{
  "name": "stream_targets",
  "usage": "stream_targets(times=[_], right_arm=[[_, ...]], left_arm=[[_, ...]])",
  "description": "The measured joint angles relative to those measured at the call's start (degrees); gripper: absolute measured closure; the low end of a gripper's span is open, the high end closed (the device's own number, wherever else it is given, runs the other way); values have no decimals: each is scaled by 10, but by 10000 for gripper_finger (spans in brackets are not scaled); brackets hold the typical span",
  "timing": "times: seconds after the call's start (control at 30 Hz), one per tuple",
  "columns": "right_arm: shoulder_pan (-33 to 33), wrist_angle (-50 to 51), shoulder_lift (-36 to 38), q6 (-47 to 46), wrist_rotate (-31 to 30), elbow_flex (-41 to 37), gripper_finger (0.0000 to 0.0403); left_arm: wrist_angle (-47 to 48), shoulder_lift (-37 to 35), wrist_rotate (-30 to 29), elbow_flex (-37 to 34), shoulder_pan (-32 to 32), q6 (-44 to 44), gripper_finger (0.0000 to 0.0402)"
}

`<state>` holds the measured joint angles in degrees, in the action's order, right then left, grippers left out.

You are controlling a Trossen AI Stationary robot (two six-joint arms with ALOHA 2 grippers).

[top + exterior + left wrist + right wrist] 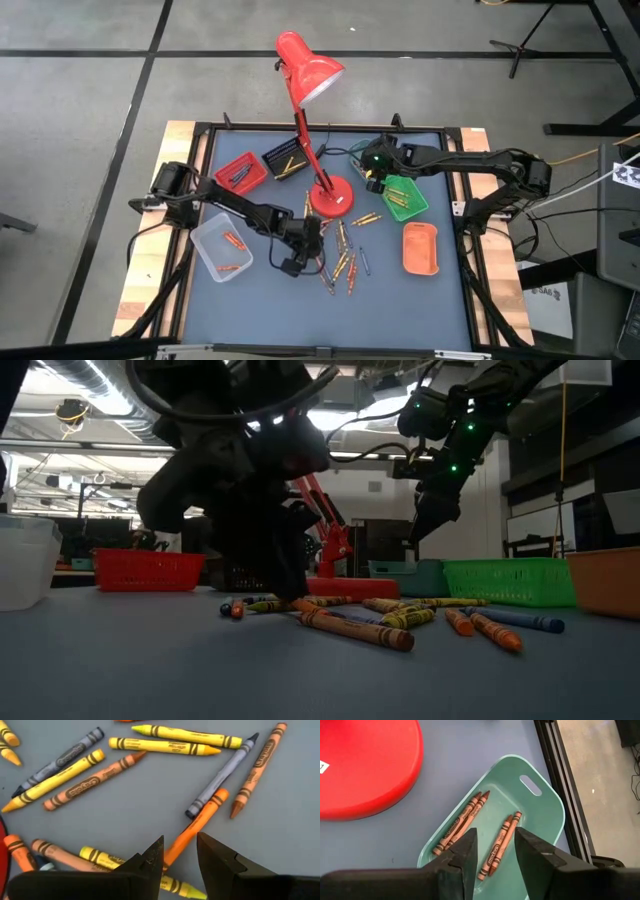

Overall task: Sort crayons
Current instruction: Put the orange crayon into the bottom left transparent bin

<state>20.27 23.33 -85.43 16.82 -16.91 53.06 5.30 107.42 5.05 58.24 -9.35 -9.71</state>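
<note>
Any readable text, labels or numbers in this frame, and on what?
Crayons: wrappers carry printed lettering in the left wrist view, too blurred to read.
Crayons in the teal tray: wrapper print, unreadable.
White tag on the lamp base: a mark, cut off, unreadable.
Nothing else legible.

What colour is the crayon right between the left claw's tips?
Orange crayon, clearest in the left wrist view.

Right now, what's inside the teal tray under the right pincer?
The teal tray holds brown crayons, at least four, lying in two pairs on its floor. The open right pincer hangs above and hides the tray's near end, so more could lie there.
</note>
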Motion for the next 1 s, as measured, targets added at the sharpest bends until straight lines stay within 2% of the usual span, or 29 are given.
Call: stream_targets(times=[0.2,0.4,1.0], right_arm=[[0,0,0,0,0,0,274],[0,0,0,0,0,0,274],[0,0,0,0,0,0,274]], left_arm=[[7,0,0,0,11,-3,301],[18,0,0,0,12,-43,301],[52,-1,0,0,12,-45,305]])
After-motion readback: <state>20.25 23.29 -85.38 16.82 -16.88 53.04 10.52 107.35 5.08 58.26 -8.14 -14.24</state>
